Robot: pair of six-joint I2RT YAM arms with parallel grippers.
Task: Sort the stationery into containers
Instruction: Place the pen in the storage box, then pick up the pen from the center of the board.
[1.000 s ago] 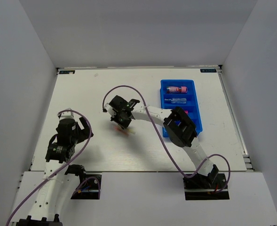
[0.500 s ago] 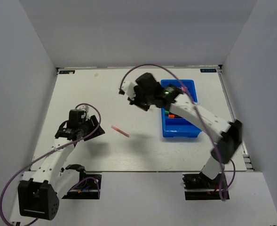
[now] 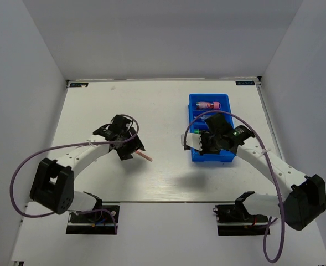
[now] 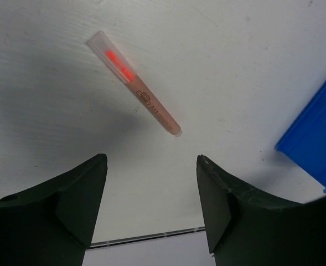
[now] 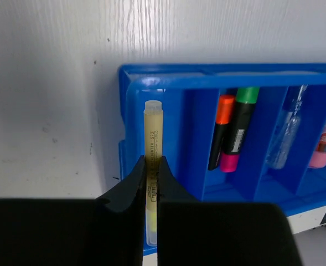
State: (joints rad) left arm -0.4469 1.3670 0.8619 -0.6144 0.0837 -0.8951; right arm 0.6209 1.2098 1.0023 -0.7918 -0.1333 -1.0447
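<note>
A thin tan stick (image 4: 135, 91) with a pink tip under a clear cap lies on the white table, also seen from above as the stick (image 3: 145, 157). My left gripper (image 4: 150, 159) is open just short of it, nothing between its fingers; from above the left gripper (image 3: 130, 149) sits beside the stick's left end. My right gripper (image 5: 151, 166) is shut on a yellowish tan stick (image 5: 153, 136), held over the end compartment of the blue bin (image 5: 130, 111). Overhead, the right gripper (image 3: 202, 141) covers the near part of the bin (image 3: 191, 106).
Inside the bin lie orange-capped (image 5: 222, 124) and green-capped (image 5: 241, 119) black highlighters, a clear pen (image 5: 287, 133) and a pink tube (image 3: 209, 105). The bin's corner (image 4: 317, 144) shows to the right of the left gripper. White walls enclose the table.
The right gripper lifted one stick from the table middle and carried it over the bin. The left arm swung right to the stick left on the table, its jaws slightly narrower.
</note>
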